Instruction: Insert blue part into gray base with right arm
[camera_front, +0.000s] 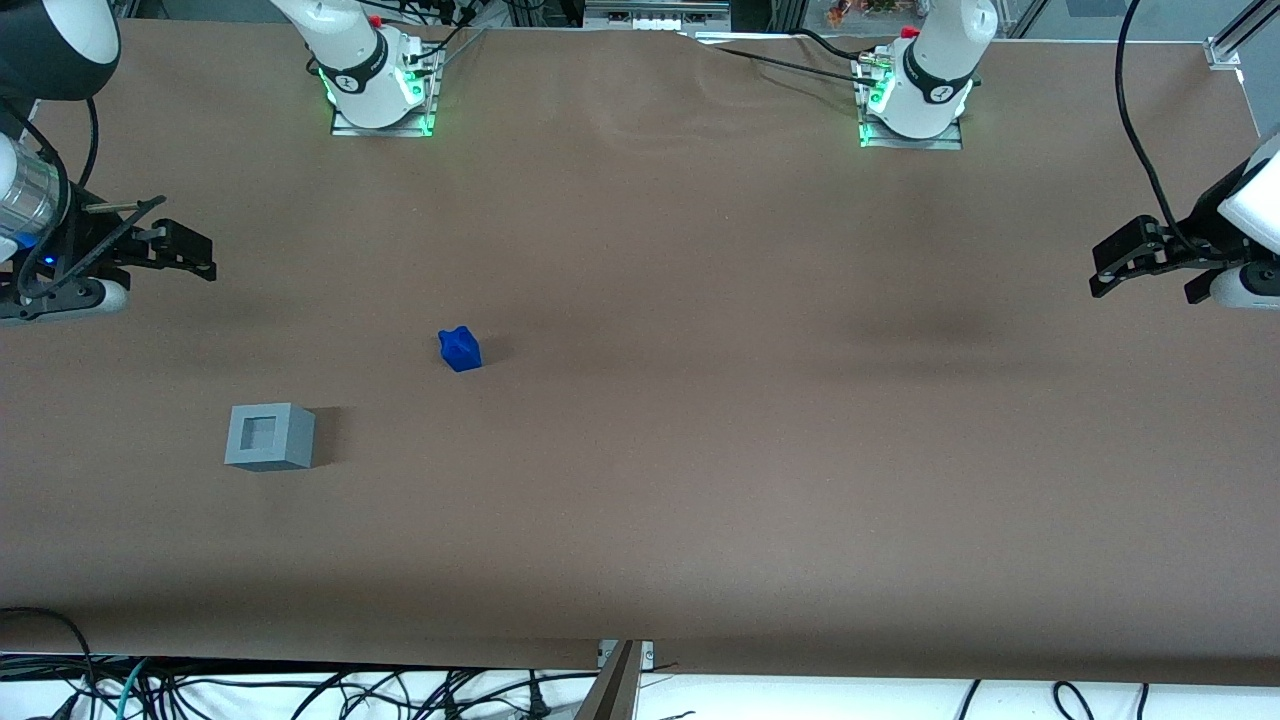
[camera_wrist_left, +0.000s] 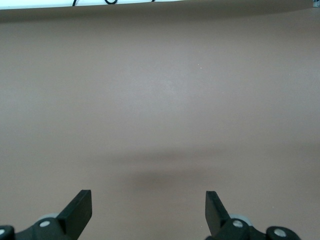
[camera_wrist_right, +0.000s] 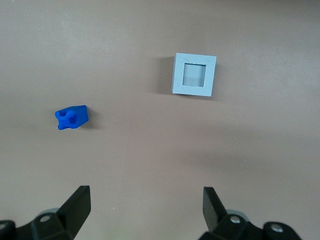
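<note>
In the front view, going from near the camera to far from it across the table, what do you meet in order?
gray base → blue part → right arm's gripper, open and hovering above the table at the working arm's end, holding nothing.

The desk (camera_front: 700, 420) wears a matt brown cover, cloth- or paper-like, with faint wrinkles near the arm bases. The blue part (camera_front: 460, 350) looks like slightly glossy plastic, and the gray base (camera_front: 270, 437) like smooth, matt plastic. The pincer (camera_wrist_right: 145, 202), held above the desk with its fingers spread wide, is dull black plastic with small shiny screw heads.
</note>
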